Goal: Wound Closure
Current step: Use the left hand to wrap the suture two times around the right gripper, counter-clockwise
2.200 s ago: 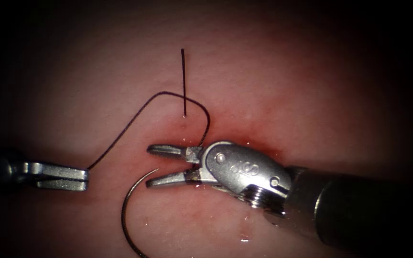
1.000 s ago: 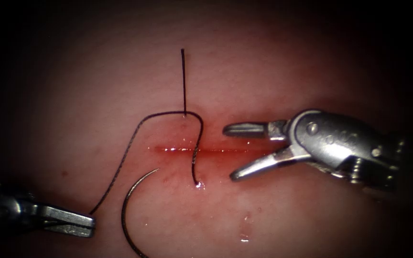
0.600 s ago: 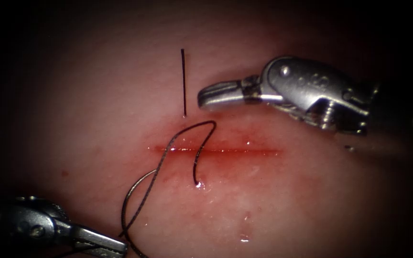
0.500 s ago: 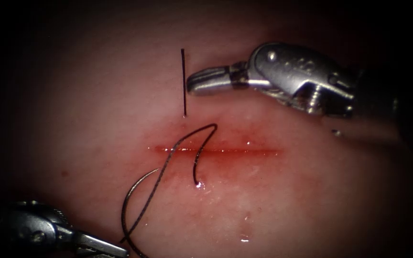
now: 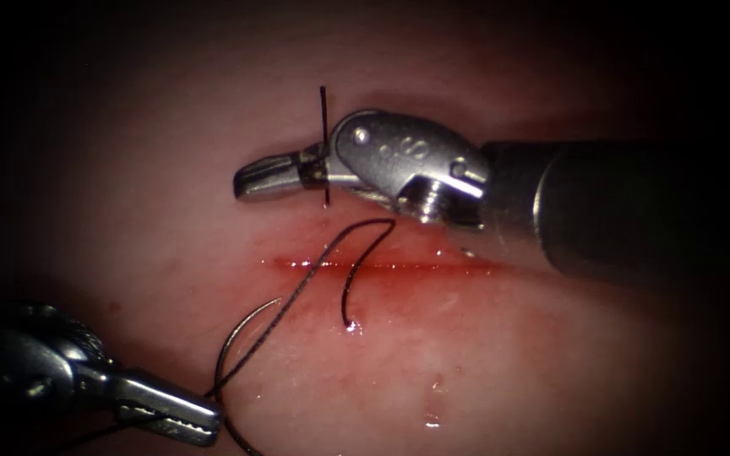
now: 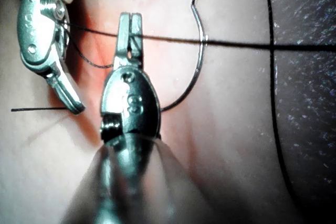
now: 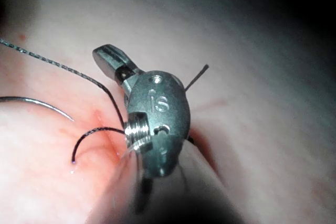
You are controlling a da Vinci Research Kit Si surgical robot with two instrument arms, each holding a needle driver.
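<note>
Here the needle (image 5: 228, 355) lies loose beside the left gripper (image 5: 181, 414).

Pink tissue (image 5: 171, 169) is streaked red along the cut (image 5: 382, 266) at centre; black thread (image 5: 356, 279) and silver tools (image 5: 247, 181) at 12 o'clock, (image 5: 200, 418) at 7 o'clock, are seen.

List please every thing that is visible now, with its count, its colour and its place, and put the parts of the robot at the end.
tissue: one piece, pink, under everything.
cut: one, red line, running left to right across the tissue.
red fluid: wet shine along the cut.
needle: one, grey, curved, lying free on the tissue below the cut, held by neither tool.
thread: one, dark, looping across the cut.
thread tail: one, dark, straight, above the cut.
left tool: one, metal, shut on the thread beside the needle.
right tool: one, metal, above the cut, across the thread tail.
</note>
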